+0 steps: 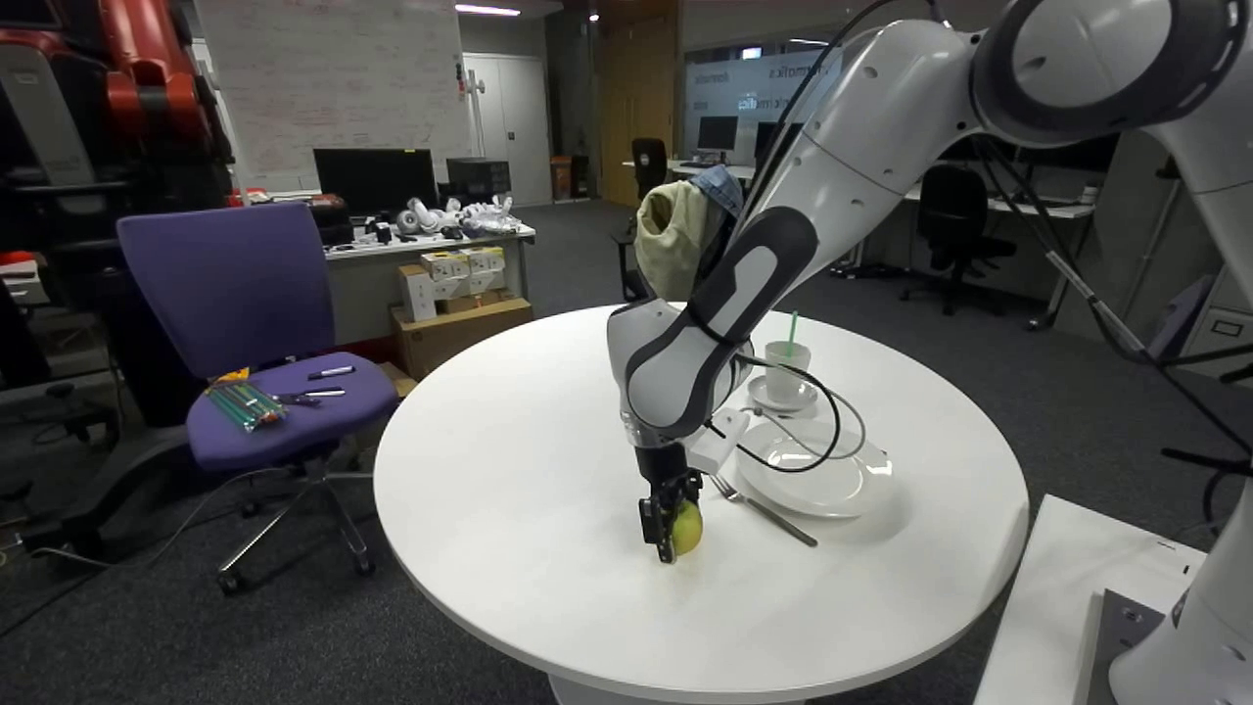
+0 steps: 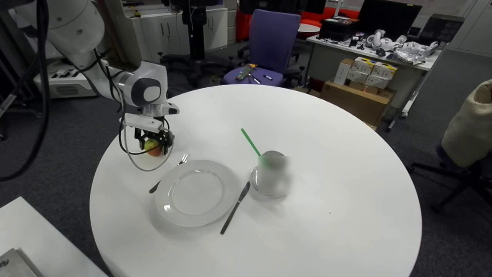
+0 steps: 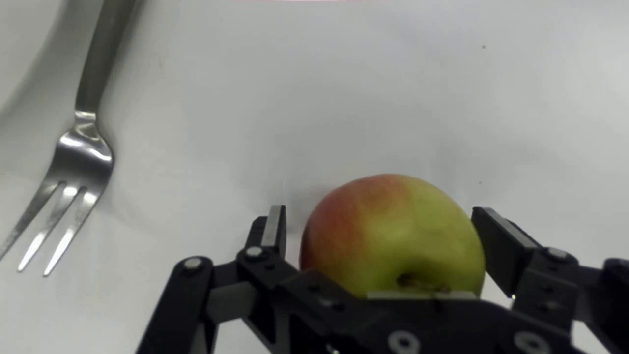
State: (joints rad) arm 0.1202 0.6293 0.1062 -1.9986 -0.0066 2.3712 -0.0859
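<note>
Gripper (image 3: 381,223) spread wide around apple (image 3: 395,238), wrist-view left gap, no grip; we have just released it, next calls for lifting away.

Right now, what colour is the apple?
The apple is yellow-green with a red blush, clearest in the wrist view.

1. In an exterior view, the apple (image 2: 153,148) sits between the fingers (image 3: 499,246), toward the table (image 2: 326,134)'s left edge.
2. Fork (image 3: 84,152) between apple and plate (image 2: 198,192).
3. Knife (image 2: 235,208) between plate and saucer (image 1: 775,402).
4. Cup (image 1: 786,368) on saucer, straw (image 1: 793,330) inside.
</note>
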